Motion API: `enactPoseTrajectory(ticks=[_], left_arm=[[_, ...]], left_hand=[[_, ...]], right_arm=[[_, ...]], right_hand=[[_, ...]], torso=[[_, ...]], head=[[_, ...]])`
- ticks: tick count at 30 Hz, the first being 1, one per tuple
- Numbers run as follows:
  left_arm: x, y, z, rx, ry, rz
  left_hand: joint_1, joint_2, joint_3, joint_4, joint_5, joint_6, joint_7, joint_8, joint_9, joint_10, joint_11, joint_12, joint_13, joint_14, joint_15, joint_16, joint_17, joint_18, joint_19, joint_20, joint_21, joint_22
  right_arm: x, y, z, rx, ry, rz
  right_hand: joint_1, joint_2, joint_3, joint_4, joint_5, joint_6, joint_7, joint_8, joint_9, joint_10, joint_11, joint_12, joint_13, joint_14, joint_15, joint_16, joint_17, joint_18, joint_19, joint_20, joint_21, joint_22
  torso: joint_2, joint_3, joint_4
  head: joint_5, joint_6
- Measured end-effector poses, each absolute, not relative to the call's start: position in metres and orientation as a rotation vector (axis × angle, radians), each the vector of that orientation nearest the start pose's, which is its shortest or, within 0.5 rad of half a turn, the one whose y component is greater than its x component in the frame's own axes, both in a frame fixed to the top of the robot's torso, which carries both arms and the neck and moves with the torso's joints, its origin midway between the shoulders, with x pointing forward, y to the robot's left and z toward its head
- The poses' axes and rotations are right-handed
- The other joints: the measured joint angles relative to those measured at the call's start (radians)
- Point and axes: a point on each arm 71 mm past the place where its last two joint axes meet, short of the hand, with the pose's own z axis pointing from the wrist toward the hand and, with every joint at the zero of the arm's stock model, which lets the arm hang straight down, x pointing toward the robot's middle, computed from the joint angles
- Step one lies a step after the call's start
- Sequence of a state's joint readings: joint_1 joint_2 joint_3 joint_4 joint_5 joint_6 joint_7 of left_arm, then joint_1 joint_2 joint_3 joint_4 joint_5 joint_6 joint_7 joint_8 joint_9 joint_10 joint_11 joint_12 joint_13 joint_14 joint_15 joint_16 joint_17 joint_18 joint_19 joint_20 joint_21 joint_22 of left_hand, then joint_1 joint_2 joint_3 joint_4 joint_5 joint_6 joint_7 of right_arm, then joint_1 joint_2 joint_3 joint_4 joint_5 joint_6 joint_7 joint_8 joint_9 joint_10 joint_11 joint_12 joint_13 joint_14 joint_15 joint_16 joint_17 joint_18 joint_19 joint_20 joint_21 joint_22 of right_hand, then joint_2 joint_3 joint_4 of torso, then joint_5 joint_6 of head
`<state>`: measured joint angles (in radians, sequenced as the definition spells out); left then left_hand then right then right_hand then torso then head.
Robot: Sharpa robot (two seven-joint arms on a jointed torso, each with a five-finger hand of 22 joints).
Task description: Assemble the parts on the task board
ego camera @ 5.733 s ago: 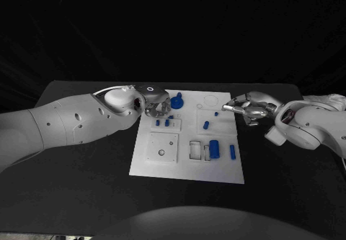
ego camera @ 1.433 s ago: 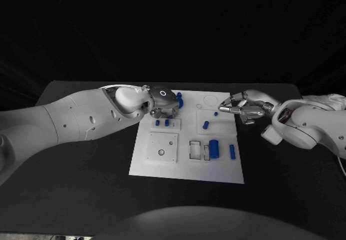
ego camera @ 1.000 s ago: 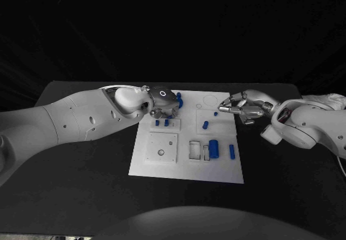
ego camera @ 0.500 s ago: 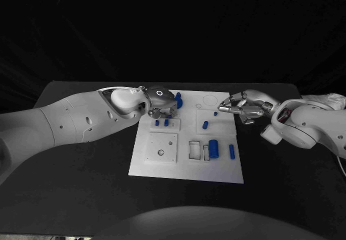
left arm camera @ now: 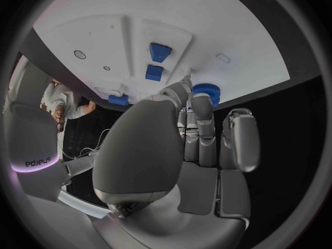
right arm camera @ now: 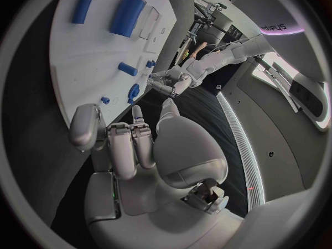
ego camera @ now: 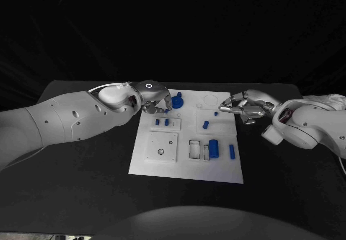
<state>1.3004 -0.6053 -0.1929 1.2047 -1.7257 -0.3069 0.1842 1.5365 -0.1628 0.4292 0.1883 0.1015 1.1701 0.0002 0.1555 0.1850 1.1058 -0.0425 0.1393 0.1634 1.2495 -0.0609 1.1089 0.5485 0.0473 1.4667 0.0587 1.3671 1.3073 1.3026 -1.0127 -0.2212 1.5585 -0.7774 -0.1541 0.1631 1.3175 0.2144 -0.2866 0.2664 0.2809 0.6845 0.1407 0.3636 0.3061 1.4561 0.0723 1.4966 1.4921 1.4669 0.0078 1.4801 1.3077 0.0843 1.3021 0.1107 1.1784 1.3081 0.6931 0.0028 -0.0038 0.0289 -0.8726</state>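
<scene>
Head view: white rectangular task board (ego camera: 184, 167) flat on the black table (ego camera: 79, 170), long side running away from the robot.

Seven blue parts counted on it, besides a small one at the left fingertips:
- One round toothed disc (ego camera: 177, 102) at the board's far left corner.
- Two small square blocks (ego camera: 158, 122) (ego camera: 167, 122), side by side just nearer than the disc.
- One tiny peg (ego camera: 215, 113) and one short cylinder (ego camera: 206, 124) in the board's far right quarter.
- One thick upright-lying cylinder (ego camera: 214, 146) and one slim bar (ego camera: 232, 151) in the near right quarter, close together but apart.

Also one raised white square panel (ego camera: 163, 147) with small holes, in the board's near left quarter.

Two silver hands.

Left hand (ego camera: 153, 101) at the board's far left corner, just beside the disc. Left wrist view: fingers (left arm camera: 201, 108) stretched out close together; in the head view, tips at the small blue part beside the disc (left arm camera: 205, 88). Cannot tell whether gripping or only touching.

Right hand (ego camera: 241, 107) over the board's far right edge, fingers drawn in together. Right wrist view: fingers (right arm camera: 124, 144) curled toward the palm, nothing seen between them.
</scene>
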Motion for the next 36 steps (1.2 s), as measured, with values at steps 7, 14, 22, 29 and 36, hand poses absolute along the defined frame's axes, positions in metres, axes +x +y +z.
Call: enactPoseTrajectory(ticks=[7,14,22,29,36], left_arm=[[0.528,0.166,-0.199,0.572,1.624,-0.655],[0.529,0.175,-0.198,0.428,1.717,-0.697],[0.531,0.182,-0.201,0.281,1.812,-0.735],[0.533,0.186,-0.204,0.182,1.874,-0.757],[0.534,0.189,-0.208,0.118,1.922,-0.757]], left_hand=[[0.006,0.006,-0.006,0.000,0.000,-0.009,0.009,-0.003,0.012,-0.010,0.010,-0.006,0.000,-0.013,-0.013,-0.017,-0.033,0.000,0.000,0.000,0.000,0.001],[0.006,0.006,-0.017,0.008,0.001,-0.014,0.022,-0.005,0.012,-0.023,0.023,-0.017,-0.002,-0.022,-0.010,-0.032,-0.052,0.000,0.000,0.000,0.000,0.001],[0.005,0.005,-0.030,0.013,0.021,-0.016,0.034,-0.013,0.009,-0.032,0.032,-0.023,-0.002,-0.031,-0.009,-0.040,-0.067,0.000,0.000,-0.007,-0.010,0.001],[0.002,0.008,-0.042,0.020,0.035,-0.023,0.042,-0.018,0.007,-0.043,0.042,-0.029,-0.003,-0.040,-0.007,-0.046,-0.079,0.000,0.000,-0.007,-0.016,0.001],[-0.008,0.024,-0.060,0.024,0.048,-0.040,0.046,-0.029,0.007,-0.059,0.045,-0.039,-0.004,-0.052,-0.002,-0.058,-0.096,0.000,0.000,-0.007,-0.029,0.001]], right_arm=[[0.462,-0.269,-0.202,0.340,1.897,1.039],[0.462,-0.269,-0.202,0.340,1.899,1.038],[0.462,-0.268,-0.203,0.341,1.901,1.037],[0.462,-0.268,-0.203,0.342,1.904,1.035],[0.462,-0.268,-0.203,0.342,1.909,1.034]], right_hand=[[0.000,0.000,0.000,0.000,0.000,0.000,0.000,0.000,0.000,0.000,0.000,0.000,0.000,-0.001,0.000,0.000,0.000,0.000,0.000,0.000,0.000,0.000],[0.000,0.000,0.000,0.000,0.000,0.000,0.000,0.000,0.000,-0.003,0.001,0.001,0.000,-0.004,0.000,0.000,0.000,0.000,0.000,0.000,0.000,0.000],[0.000,0.000,0.000,0.000,0.000,0.000,0.000,0.000,0.000,-0.003,0.001,-0.003,-0.004,-0.004,0.000,0.000,0.000,0.000,0.000,0.000,-0.005,0.000],[0.001,0.001,0.000,0.000,0.000,0.000,0.000,0.000,0.000,-0.006,0.001,-0.003,-0.005,-0.004,0.000,-0.004,0.000,0.000,0.000,0.000,-0.005,0.000],[0.001,0.001,0.003,0.003,0.000,0.000,0.000,0.000,0.000,-0.006,0.001,-0.003,-0.005,-0.003,0.000,-0.004,0.000,0.000,0.000,0.000,-0.005,0.000]], torso=[[0.000,-0.0011,-0.0014],[0.000,-0.0006,-0.0015],[0.001,-0.0005,-0.0027],[0.001,-0.0005,-0.0030],[0.001,-0.0007,-0.0027]], head=[[0.004,0.000],[0.007,0.000],[0.008,0.000],[0.007,0.000],[0.006,0.000]])
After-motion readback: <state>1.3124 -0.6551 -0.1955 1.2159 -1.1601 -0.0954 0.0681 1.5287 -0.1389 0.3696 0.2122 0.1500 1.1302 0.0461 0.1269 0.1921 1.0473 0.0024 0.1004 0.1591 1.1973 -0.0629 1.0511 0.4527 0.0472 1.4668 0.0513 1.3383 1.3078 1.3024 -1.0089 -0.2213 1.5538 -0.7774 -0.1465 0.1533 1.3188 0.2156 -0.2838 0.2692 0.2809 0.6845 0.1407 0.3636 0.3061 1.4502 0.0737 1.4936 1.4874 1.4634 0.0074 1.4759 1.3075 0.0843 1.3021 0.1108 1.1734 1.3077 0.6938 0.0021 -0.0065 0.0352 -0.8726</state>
